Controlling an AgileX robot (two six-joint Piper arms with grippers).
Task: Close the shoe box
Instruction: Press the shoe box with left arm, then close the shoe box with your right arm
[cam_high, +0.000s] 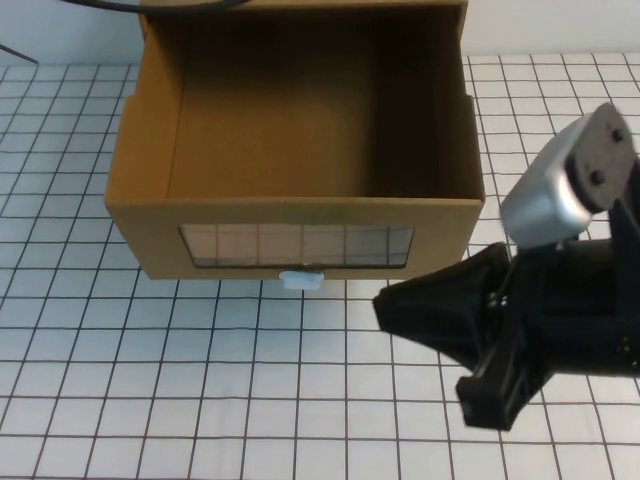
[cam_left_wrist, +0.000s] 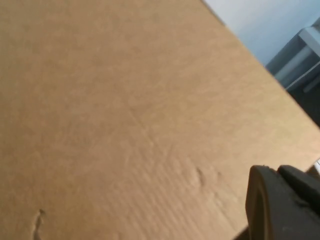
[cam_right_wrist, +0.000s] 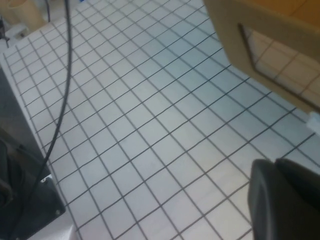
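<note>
The shoe box (cam_high: 300, 215) is a brown cardboard drawer, pulled out toward me and empty inside. Its front panel has a clear window (cam_high: 296, 245) with a small white handle (cam_high: 301, 281) below it. My right gripper (cam_high: 384, 300) is shut and empty, well above the table just right of the handle and apart from it. In the right wrist view its fingertips (cam_right_wrist: 275, 162) are together, with the box front (cam_right_wrist: 235, 30) and window ahead. My left gripper (cam_left_wrist: 276, 171) is shut and empty beside a broad cardboard face (cam_left_wrist: 125, 110); it is out of the high view.
The table (cam_high: 200, 380) is white with a black grid. The drawer's outer sleeve (cam_high: 300, 6) stands at the far edge. A black cable (cam_right_wrist: 62, 100) runs across the table in the right wrist view, with dark equipment (cam_right_wrist: 25, 185) beside it.
</note>
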